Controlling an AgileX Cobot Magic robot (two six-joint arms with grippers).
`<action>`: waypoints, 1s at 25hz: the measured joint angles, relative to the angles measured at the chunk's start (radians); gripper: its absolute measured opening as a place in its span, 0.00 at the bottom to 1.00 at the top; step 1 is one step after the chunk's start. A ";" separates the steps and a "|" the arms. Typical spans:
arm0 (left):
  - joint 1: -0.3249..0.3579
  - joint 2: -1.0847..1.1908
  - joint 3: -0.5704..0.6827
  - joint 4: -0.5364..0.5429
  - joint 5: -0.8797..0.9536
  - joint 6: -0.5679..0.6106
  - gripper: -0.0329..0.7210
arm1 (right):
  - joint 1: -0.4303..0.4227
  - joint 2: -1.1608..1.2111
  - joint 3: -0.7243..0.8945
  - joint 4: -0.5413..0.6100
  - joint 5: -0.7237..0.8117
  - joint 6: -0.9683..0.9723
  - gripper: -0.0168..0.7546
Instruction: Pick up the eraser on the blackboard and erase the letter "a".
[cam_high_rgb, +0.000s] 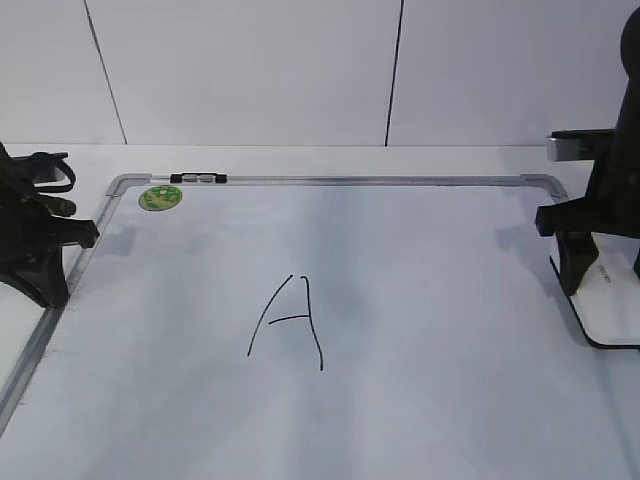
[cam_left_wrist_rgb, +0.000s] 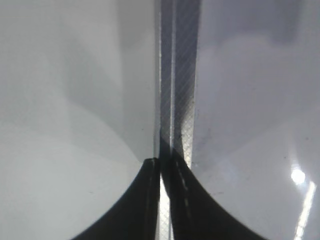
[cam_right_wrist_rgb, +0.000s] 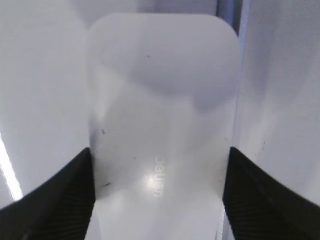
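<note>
The blackboard (cam_high_rgb: 420, 300) is a white dry-erase board with a silver frame and a round green sticker (cam_high_rgb: 160, 197). A tall capital "A" (cam_high_rgb: 290, 320) is drawn in black at its middle. No small letter "a" shows in any view. The white eraser (cam_high_rgb: 612, 300) is held up over the board's right edge and fills the right wrist view (cam_right_wrist_rgb: 160, 100), grey lettering up. My right gripper (cam_high_rgb: 590, 270) (cam_right_wrist_rgb: 159, 190) has a jaw pressed against each long side of it. My left gripper (cam_high_rgb: 85, 235) (cam_left_wrist_rgb: 162, 165) is shut and empty over the board's left frame (cam_left_wrist_rgb: 180, 75).
A small black-and-silver clip (cam_high_rgb: 198, 178) sits on the board's top frame near the sticker. A white panelled wall stands behind the table. The left arm's black body stands at the board's left edge and the right arm's at its right edge.
</note>
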 joint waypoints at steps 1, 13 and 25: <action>0.000 0.000 0.000 0.000 0.000 0.000 0.09 | -0.006 0.002 0.000 0.005 0.000 -0.003 0.73; 0.000 0.000 0.000 -0.004 0.000 0.000 0.09 | -0.026 0.051 -0.007 0.024 -0.004 -0.051 0.73; 0.000 0.000 0.000 -0.004 0.000 0.000 0.09 | -0.026 0.057 -0.068 -0.004 -0.006 -0.060 0.73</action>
